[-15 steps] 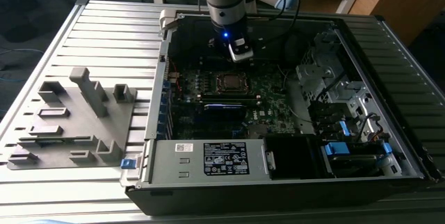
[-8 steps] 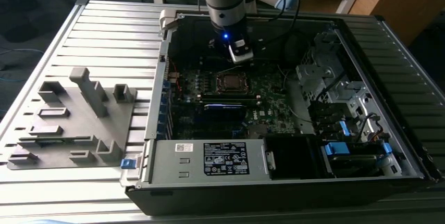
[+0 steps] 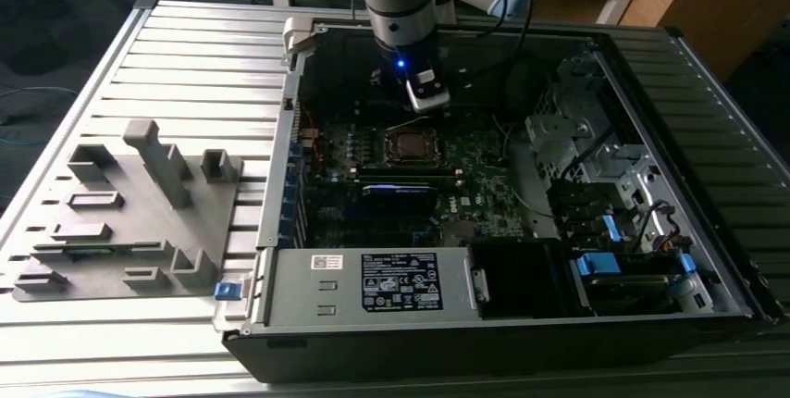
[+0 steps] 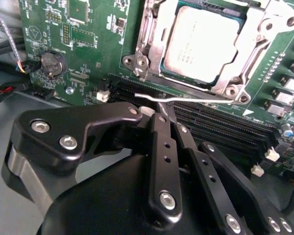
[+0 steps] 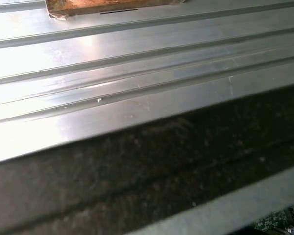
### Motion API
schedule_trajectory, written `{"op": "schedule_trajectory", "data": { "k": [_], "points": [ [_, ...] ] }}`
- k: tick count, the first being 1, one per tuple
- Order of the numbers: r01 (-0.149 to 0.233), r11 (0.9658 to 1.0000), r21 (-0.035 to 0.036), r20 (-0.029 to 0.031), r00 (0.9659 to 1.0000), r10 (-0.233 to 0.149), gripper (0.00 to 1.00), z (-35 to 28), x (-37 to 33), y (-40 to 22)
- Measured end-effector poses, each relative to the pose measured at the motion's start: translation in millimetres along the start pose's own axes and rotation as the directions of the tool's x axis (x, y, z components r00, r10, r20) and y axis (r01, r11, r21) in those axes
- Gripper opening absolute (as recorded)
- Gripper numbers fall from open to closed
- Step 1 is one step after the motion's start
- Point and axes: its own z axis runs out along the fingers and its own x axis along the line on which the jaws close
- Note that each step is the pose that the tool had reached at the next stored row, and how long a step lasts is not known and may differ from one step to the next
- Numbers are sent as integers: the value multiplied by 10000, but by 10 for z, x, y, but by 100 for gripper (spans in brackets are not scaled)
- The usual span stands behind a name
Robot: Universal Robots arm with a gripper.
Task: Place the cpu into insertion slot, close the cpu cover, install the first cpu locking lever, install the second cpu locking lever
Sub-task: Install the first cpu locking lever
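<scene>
The cpu (image 4: 201, 44), a silver-topped square, lies seated in the insertion slot (image 3: 408, 146) on the green board. The cpu cover (image 4: 257, 54), a silver frame, lies flat around its edges. A thin wire locking lever (image 4: 196, 101) runs along the socket's side with its hooked end free. My gripper (image 4: 167, 111) has its black fingers (image 4: 162, 147) pressed together, and their tips meet the lever near its hooked end. In the exterior view the gripper (image 3: 428, 102) hangs inside the open computer case, just behind the socket.
Long black memory slots (image 4: 220, 125) lie beside the socket, and a coin battery (image 4: 54, 62) sits further off. A blue-glinting module (image 3: 398, 189), a grey power supply (image 3: 370, 282) and a drive cage (image 3: 593, 153) crowd the case. A grey fixture plate (image 3: 124, 213) lies on the slatted table (image 5: 137, 58).
</scene>
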Motion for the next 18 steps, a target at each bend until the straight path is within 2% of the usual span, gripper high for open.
{"op": "schedule_trajectory", "data": {
  "k": [5,7,9,12,13,16,18],
  "points": [
    [-5,10000,-24,-6,10000,5,11,-81,-17,17],
    [-12,10000,-47,-13,10000,12,11,-95,-19,22],
    [-28,9999,-109,-30,10000,27,11,-96,-16,24],
    [-68,9996,-261,-73,10000,66,11,-96,1,24],
    [-76,9996,-289,-81,9999,73,11,-98,6,23],
    [-77,9995,-297,-84,9999,74,11,-109,7,24],
    [-81,9995,-309,-86,9999,78,11,-140,1,30]
  ]
}}
